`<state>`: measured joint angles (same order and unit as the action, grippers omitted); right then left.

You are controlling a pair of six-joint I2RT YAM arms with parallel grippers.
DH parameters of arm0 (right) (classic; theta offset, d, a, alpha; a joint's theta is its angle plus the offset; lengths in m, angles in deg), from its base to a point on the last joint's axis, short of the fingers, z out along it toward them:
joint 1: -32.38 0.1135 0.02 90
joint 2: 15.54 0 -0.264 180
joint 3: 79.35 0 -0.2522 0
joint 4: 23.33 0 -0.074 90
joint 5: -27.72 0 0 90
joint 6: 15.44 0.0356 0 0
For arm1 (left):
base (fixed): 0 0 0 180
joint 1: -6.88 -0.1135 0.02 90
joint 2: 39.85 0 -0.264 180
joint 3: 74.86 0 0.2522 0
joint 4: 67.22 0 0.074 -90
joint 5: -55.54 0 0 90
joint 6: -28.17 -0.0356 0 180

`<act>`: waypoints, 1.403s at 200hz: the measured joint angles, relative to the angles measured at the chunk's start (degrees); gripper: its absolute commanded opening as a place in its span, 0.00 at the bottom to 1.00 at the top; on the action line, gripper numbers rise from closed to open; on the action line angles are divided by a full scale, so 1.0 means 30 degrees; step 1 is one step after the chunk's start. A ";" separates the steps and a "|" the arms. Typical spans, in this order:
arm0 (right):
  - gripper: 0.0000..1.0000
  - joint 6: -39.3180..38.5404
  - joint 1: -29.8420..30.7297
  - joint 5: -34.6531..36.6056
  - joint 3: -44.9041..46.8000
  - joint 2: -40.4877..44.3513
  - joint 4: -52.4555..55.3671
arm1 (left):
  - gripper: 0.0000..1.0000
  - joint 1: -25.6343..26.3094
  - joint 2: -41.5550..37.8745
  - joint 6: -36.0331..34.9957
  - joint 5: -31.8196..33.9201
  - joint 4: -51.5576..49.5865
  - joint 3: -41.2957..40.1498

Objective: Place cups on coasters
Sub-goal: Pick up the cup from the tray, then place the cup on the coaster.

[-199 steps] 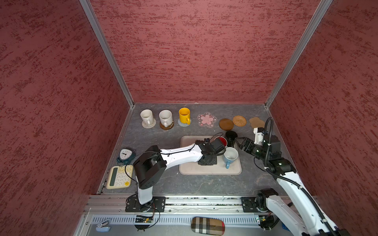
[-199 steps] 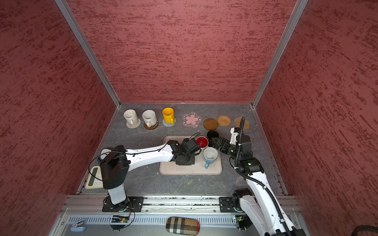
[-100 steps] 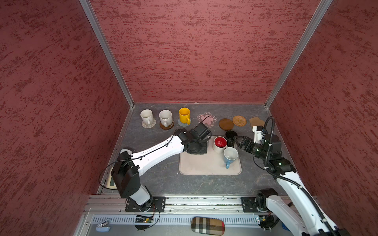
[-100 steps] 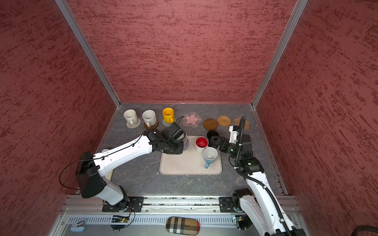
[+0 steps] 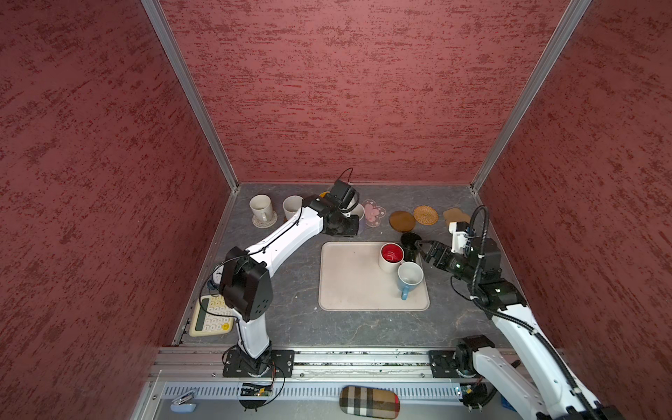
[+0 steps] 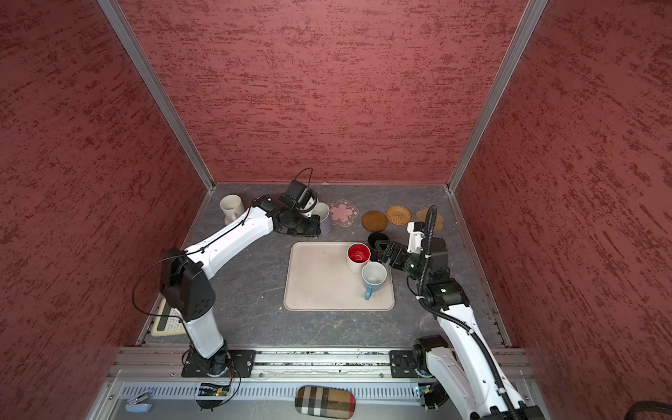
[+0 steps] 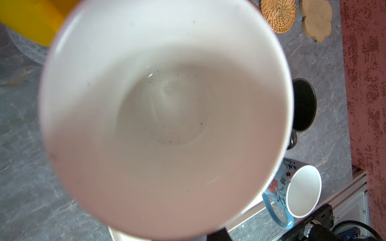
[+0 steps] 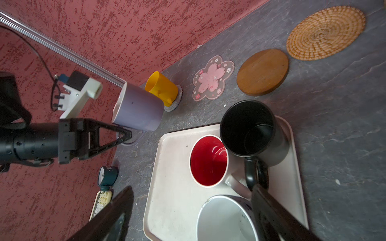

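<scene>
Clenching the lavender mug (image 8: 137, 108), the left gripper (image 8: 127, 135) is carrying it off the tray (image 8: 173, 187) toward the flower coaster (image 8: 212, 78)

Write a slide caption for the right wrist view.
Left gripper holds a lavender ceramic mug near the pink flower-shaped coaster; the open right gripper faces the black ceramic mug.

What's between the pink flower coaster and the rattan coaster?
A brown wooden disc coaster with no cup on it, clearest in the right wrist view.
</scene>
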<state>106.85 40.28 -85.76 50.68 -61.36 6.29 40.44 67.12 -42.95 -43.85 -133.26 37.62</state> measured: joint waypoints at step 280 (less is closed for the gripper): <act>0.85 -0.0991 -0.0007 0.1195 -0.1851 -0.2076 0.1049 | 0.00 -0.1209 1.1526 -0.4124 -0.1421 0.2616 1.0367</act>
<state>103.88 40.26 -82.18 45.13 -67.59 9.43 36.81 101.70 -55.32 -48.11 -125.41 68.72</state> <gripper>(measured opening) 0.855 0.175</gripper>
